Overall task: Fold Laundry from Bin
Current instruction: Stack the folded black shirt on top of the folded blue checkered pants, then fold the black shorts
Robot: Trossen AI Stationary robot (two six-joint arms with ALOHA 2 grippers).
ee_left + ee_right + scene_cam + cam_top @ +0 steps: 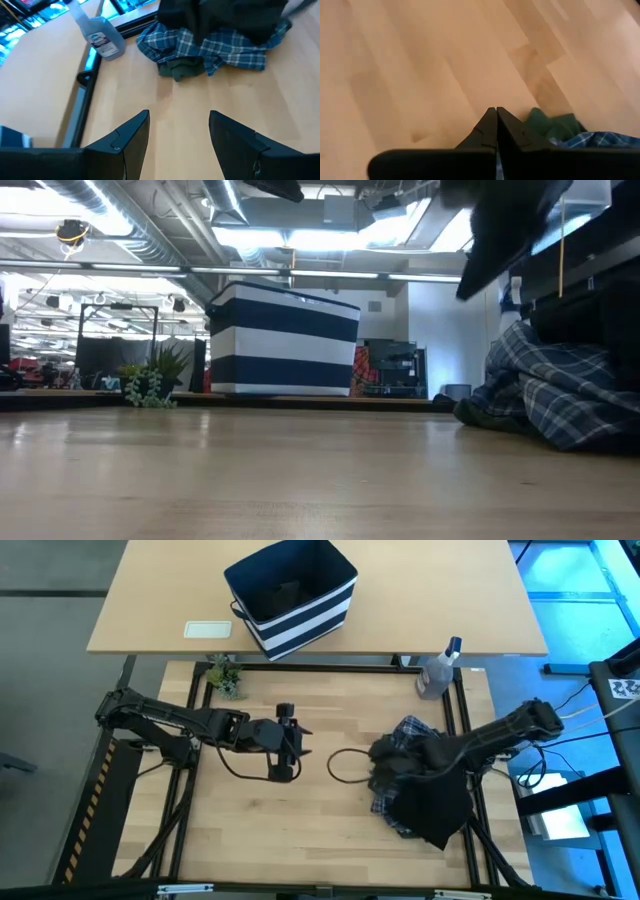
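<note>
The laundry lies in a heap at the table's right. A blue-and-white plaid shirt (408, 730) (220, 47) rests on the wood, with a dark olive-green garment (180, 69) (552, 125) sticking out from under its left edge. A black garment (432, 795) (500, 230) lies on top of the heap, under my right arm. My right gripper (496, 112) is shut, slanting down over bare wood beside the olive cloth. My left gripper (288, 745) (177, 117) hovers open at mid-table, pointing at the heap. The bin (292, 595) (285, 340) stands on the far table. My right gripper shows no cloth between its shut fingertips (490, 122) in its wrist view. The black garment (220, 17) lies under the arm behind them. I cannot tell whether the fingers touch it.
A clear spray bottle (437, 675) (97, 35) stands at the table's far right corner. A small plant (225, 678) (150, 385) sits at the far left. A white flat thing (208, 629) lies on the far table. Bare wood stretches between the two grippers.
</note>
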